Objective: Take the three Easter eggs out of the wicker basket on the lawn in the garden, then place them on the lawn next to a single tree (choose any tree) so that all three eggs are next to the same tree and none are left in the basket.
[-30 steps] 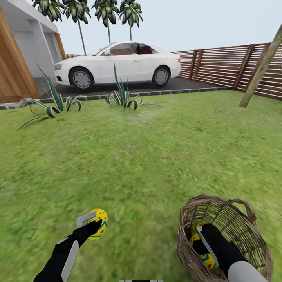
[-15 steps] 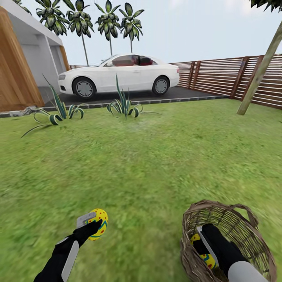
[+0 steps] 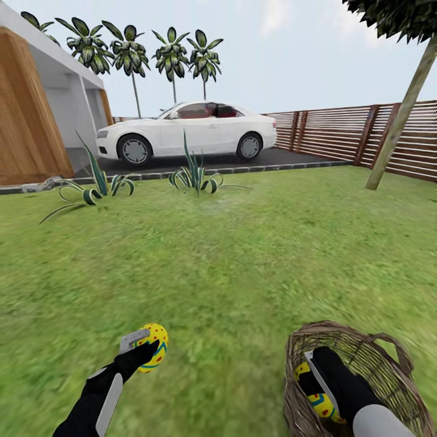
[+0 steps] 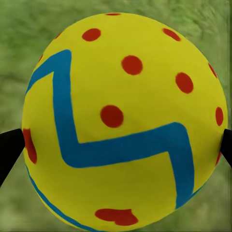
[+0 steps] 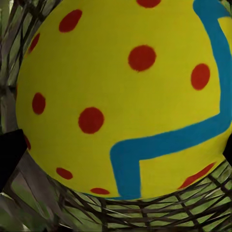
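My left gripper [image 3: 145,347] is shut on a yellow Easter egg [image 3: 155,338] with blue zigzags and red dots, held above the lawn [image 3: 230,261] at the lower left. The left wrist view shows that egg [image 4: 121,121] close up between the dark fingertips [image 4: 9,150]. At the lower right, my right gripper [image 3: 311,381] reaches into the brown wicker basket [image 3: 370,343] and is shut on another egg [image 3: 322,405]. The right wrist view shows this egg [image 5: 121,96] over the basket weave [image 5: 159,212]. A tree [image 3: 397,127] with a bare leaning trunk stands far right by the fence.
A white car [image 3: 188,130] is parked on the dark driveway beyond the grass. Two spiky plants [image 3: 94,185] [image 3: 195,173] grow along the lawn's far edge. A slatted wooden fence [image 3: 331,133] runs at the right and a house wall [image 3: 30,127] at the left.
The whole head view has shifted down, so the camera has moved. The basket sits lower against the right gripper than before. Both grippers keep their eggs.
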Controlling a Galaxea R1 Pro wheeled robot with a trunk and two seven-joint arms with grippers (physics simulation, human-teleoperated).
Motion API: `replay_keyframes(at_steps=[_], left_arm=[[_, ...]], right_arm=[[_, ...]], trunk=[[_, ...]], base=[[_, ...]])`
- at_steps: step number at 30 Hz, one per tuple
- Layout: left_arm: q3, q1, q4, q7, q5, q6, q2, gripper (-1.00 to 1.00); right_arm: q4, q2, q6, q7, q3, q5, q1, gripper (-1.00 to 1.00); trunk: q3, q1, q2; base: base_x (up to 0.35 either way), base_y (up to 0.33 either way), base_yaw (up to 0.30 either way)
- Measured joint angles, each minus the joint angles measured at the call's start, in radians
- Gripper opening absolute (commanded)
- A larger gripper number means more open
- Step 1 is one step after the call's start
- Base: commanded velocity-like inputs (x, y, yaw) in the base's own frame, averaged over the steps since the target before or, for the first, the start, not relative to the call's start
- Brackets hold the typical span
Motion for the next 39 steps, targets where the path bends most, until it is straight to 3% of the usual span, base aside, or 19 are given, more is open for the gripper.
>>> replay_keyframes(at_steps=[16,39], left_arm=[[-0.003,0.0,0.002,0.0,-0.004,0.0,-0.001,-1.0],[-0.003,0.0,0.002,-0.002,-0.003,0.0,-0.002,-1.0]], right_arm=[[0.029,0.0,-0.004,-0.001,0.0,-0.002,0.0,-1.0],[0.05,-0.001,-0.009,-0.001,0.0,-0.001,0.0,-1.0]], trunk=[[0.062,-0.007,0.004],[0.134,-0.095,0.165]], base=[[-0.086,-0.072,0.0],[0.0,0.0,0.0]])
